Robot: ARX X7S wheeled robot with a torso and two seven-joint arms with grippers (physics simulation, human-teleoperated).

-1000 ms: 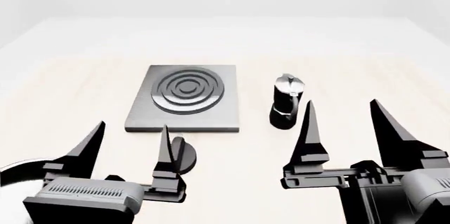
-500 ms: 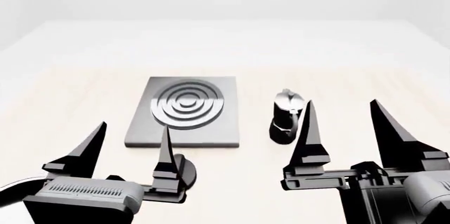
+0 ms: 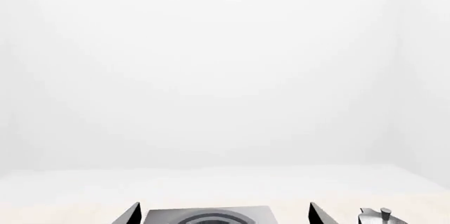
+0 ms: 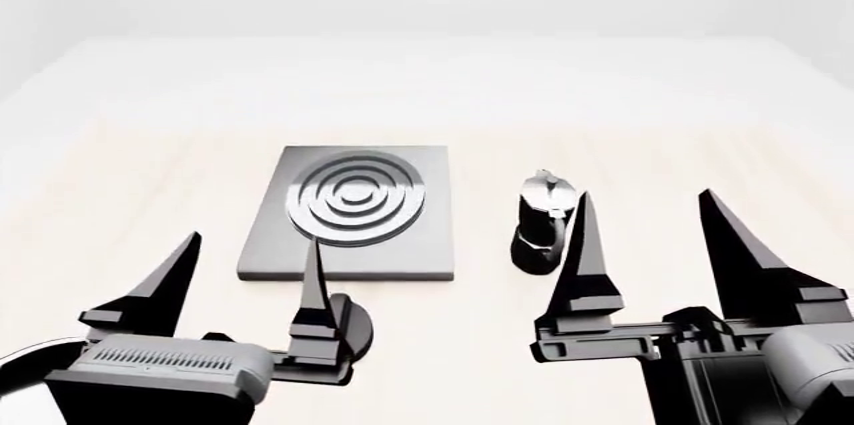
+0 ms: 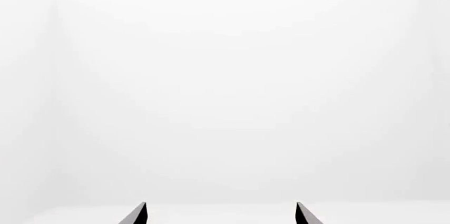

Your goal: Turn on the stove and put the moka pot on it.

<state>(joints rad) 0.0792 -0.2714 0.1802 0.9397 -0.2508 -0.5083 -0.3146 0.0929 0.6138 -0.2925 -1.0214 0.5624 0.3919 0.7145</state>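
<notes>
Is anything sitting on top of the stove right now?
Nothing: the stove shows only its bare burner rings. The moka pot stands apart beside it on the table. No part of the stove top is covered.

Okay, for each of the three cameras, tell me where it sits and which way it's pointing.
Head view: on the robot's head, looking forward and down at the stove, pot and knob; both open tools, left tool and right tool, show.
Left wrist view: near the left tool, facing level across the table; only fingertips show.
Right wrist view: near the right tool, facing the blank wall; only fingertips show.
Head and left wrist views share the stove and pot.
</notes>
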